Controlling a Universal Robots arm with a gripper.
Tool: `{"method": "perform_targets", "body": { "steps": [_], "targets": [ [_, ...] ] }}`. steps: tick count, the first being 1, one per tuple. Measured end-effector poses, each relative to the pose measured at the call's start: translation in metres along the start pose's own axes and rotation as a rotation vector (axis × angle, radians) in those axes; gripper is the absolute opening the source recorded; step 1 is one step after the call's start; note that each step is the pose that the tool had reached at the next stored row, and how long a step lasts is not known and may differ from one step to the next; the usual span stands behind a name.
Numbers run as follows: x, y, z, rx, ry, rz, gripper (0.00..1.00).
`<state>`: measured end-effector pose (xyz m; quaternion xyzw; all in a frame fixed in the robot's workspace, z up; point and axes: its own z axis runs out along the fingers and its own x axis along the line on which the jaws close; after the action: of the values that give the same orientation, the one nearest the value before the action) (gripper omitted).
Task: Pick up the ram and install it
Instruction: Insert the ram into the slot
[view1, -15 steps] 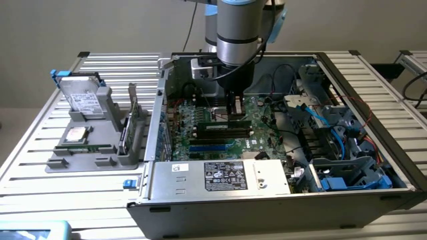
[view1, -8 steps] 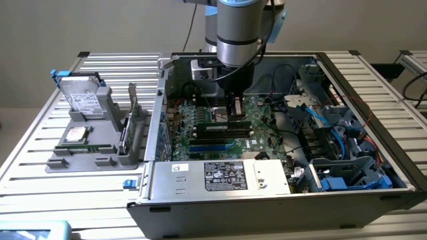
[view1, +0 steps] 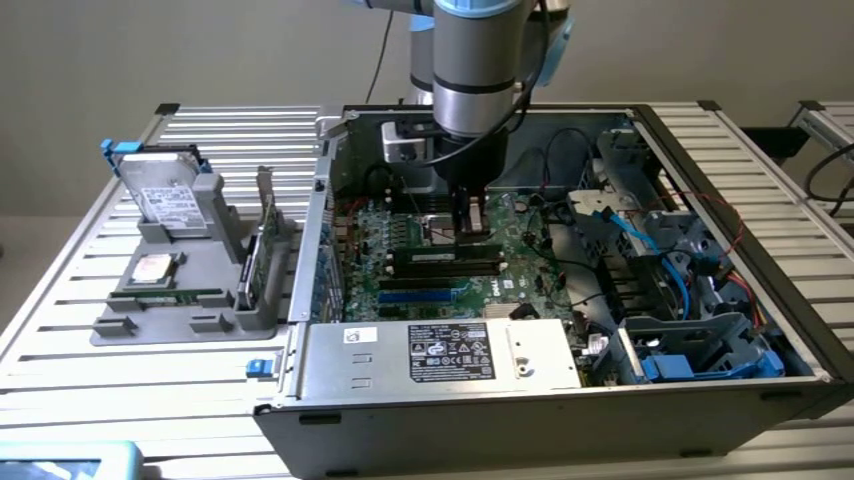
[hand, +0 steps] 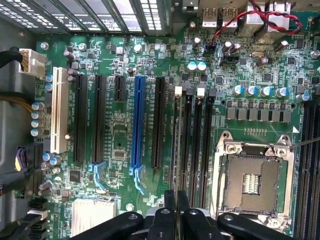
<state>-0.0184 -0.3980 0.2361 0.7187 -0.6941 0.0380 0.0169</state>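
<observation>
- My gripper (view1: 467, 232) hangs low inside the case (view1: 747, 400), right over the motherboard (view1: 534, 215).
- The jaws are nearly closed, pinching the ram (view1: 434, 254) by its upper edge.
- The ram stands on edge at the memory slots (view1: 427, 290); I can't tell if it's seated.

Case (view1: 534, 420) showing matt grey sheet metal; table (view1: 80, 330) showing ribbed bare metal. Mobo (hand: 120, 130) gleaming w/ glossy green lacquer, slots (hand: 80, 115) showing smooth black plastic, socket (hand: 252, 150) frame shining as bright metal. Gripper (hand: 176, 195) looking matt black plastic; ram (view1: 427, 256) looking dull dark-green; holder (view1: 174, 315) showing dull grey plastic.
</observation>
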Motion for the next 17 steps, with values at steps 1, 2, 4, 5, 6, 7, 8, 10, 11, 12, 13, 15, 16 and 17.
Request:
{"method": "perform_targets", "body": {
  "steps": [1,2,4,5,6,7,8,10,11,12,13,15,16,17],
  "targets": [
    [0.0,0.0001,0.0002,-0.0001,0.0002,0.0,0.13],
    [0.0,0.0002,0.0003,-0.0001,0.0003,0.0,0.13],
    [0.0001,0.0002,0.0006,0.0,-0.0001,0.001,0.13],
    [0.0001,0.0002,0.0005,0.0,0.0001,0.001,0.13],
    [0.0001,0.0002,0.0005,-0.0001,0.0,0.001,0.13],
    [0.0002,0.0002,0.0006,-0.0001,0.0002,0.001,0.13],
    [0.0001,0.0002,0.0008,0.0,-0.0001,0.001,0.13],
    [0.0,0.0002,0.0016,0.0001,-0.0003,0.001,0.13],
    [0.0,0.0002,0.0019,0.0,0.0,0.001,0.13],
    [0.0,0.0002,0.0024,0.0,-0.0001,0.001,0.13],
    [0.0,0.0002,0.0028,0.0,0.0,0.001,0.13],
    [0.0,0.0003,0.0034,-0.0001,0.0001,0.001,0.13],
    [-0.0001,0.0003,0.0037,-0.0001,0.0001,0.001,0.13],
    [-0.0001,0.0003,0.004,-0.0001,0.0,0.001,0.13]
  ]
}}
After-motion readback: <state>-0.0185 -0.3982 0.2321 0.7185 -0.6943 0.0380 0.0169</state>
